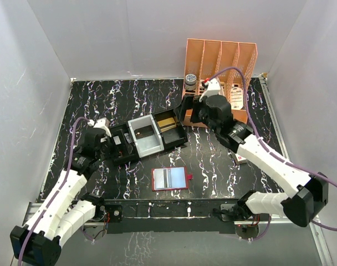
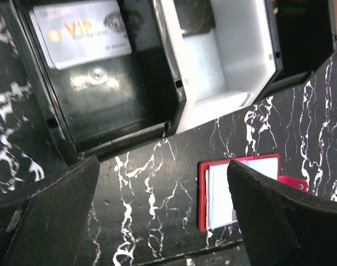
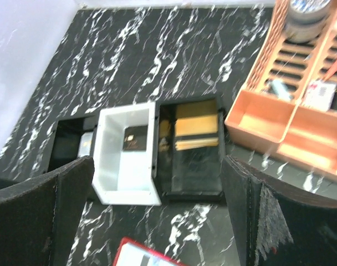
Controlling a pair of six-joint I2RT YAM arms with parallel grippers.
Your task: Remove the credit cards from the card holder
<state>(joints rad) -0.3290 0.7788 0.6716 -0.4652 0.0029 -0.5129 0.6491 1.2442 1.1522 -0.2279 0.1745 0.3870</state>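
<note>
Grey credit card (image 2: 82,30) reads "VIP", lying in black tray (image 2: 107,105).

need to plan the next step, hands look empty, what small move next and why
Probably lower the left hand toward the red card holder: it lies open with a pale card still in it, and that hand is open, empty and close by.

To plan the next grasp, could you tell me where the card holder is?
In the top view, the card holder lies centrally, just nearside of the black tray.
</note>
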